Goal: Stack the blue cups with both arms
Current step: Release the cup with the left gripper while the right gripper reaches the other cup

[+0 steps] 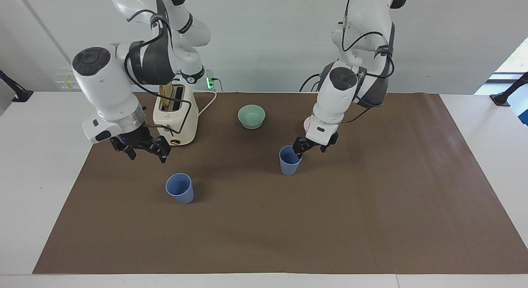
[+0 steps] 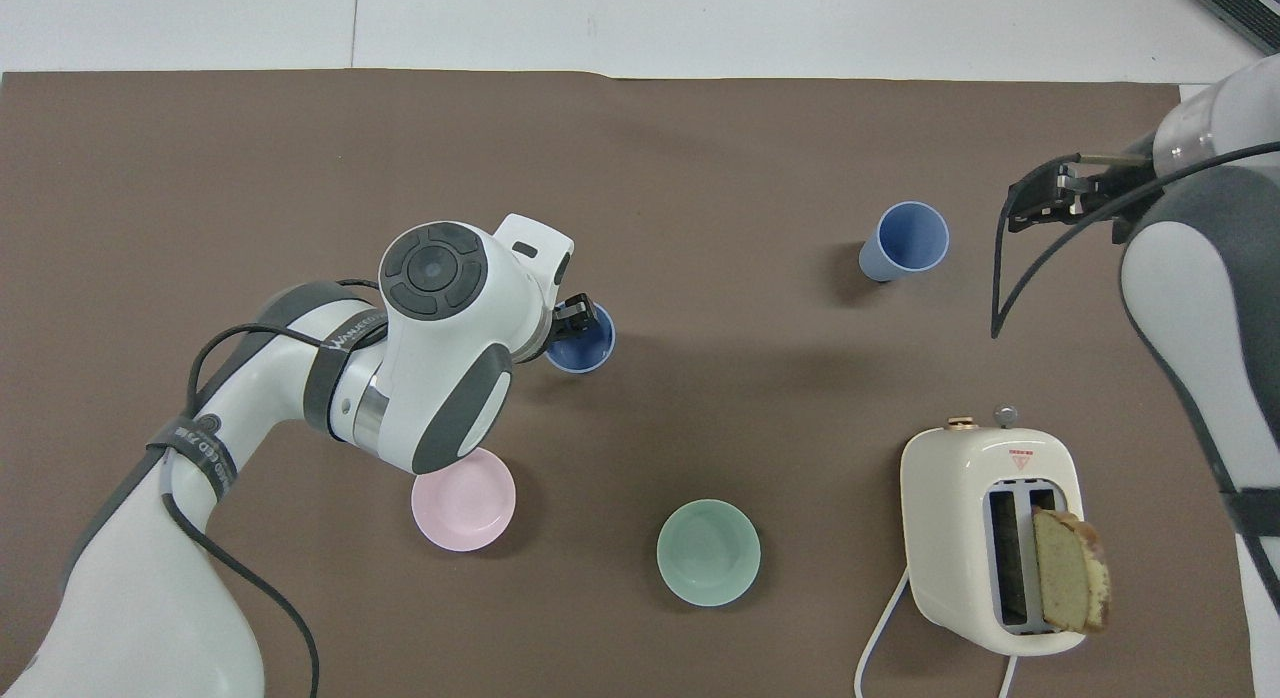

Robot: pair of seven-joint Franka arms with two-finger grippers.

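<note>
Blue cup (image 1: 289,161) stands just below the left gripper (image 1: 314,147), fingers spread and empty (overhead view hides this gap).

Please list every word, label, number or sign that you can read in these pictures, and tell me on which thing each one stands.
No text here can be read with certainty.
Band on the left arm's forearm: white lettering, too small to read.
Strap lower on the same arm: lettering, too blurred to read.
Toaster: a red triangular sign on its top, wording unreadable.
Blue cups, bowls, table cover: no writing seen.
</note>
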